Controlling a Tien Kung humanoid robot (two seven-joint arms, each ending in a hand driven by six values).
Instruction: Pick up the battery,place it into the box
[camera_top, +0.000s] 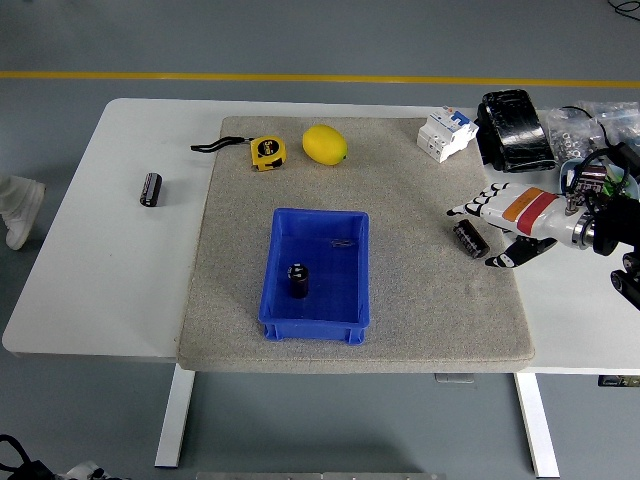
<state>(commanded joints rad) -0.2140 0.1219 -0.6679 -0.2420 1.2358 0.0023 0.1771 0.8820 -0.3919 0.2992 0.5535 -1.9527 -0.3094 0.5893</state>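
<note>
**Black cylinder next**

Black cylindrical battery (469, 239) is lying on the grey mat, right of the blue plastic box (317, 273). My right hand (505, 224) is hovering beside it, fingers spread, empty. Probably rigid, smooth, rolls; I'll pinch mid-barrel.

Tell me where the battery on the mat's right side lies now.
In the head view, the battery lies flat near the grey mat's right edge, beside the right robot hand and well right of the blue box.
</note>
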